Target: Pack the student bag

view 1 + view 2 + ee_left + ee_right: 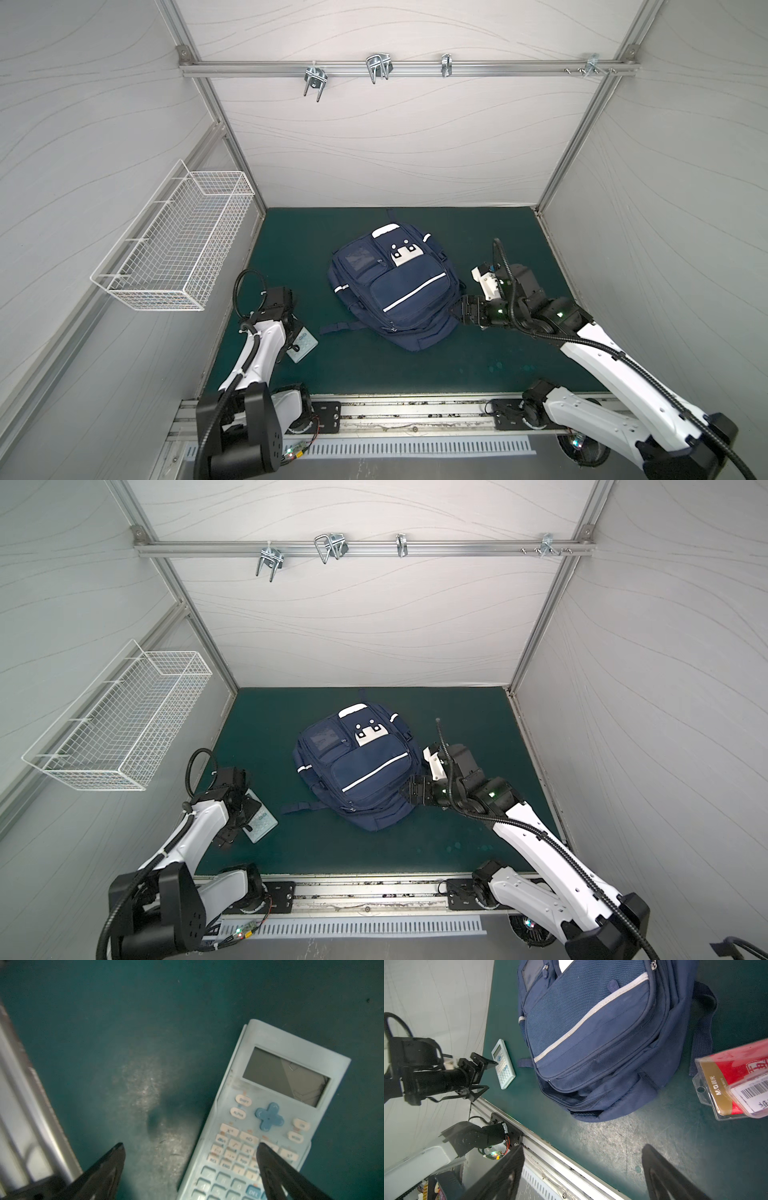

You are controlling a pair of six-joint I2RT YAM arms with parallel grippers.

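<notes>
The bag (395, 291) lies flat mid-worktop (291, 232), front up. The left pincer (190, 1145) hangs spread wide, gripping nothing, 1 finger over the calculator (270, 1115) keys. The right pincer (583, 1147) gapes too, holding nothing, just beside the bag, with a red packet (733, 1080) close by.

Centre: student bag (395, 291) lies flat and fills the middle of the mat (415, 374).
Front strip: bare mat between bag and front rail, open passage.
Left side: calculator (302, 345) lies under the wide-spread left gripper (190, 1147); a bare lane separates it from the bag.
Right side: right gripper (583, 1149), jaws wide, close beside the bag; blister pack (733, 1084) near.
Left wall: wire basket (174, 257) juts out above the mat.
</notes>
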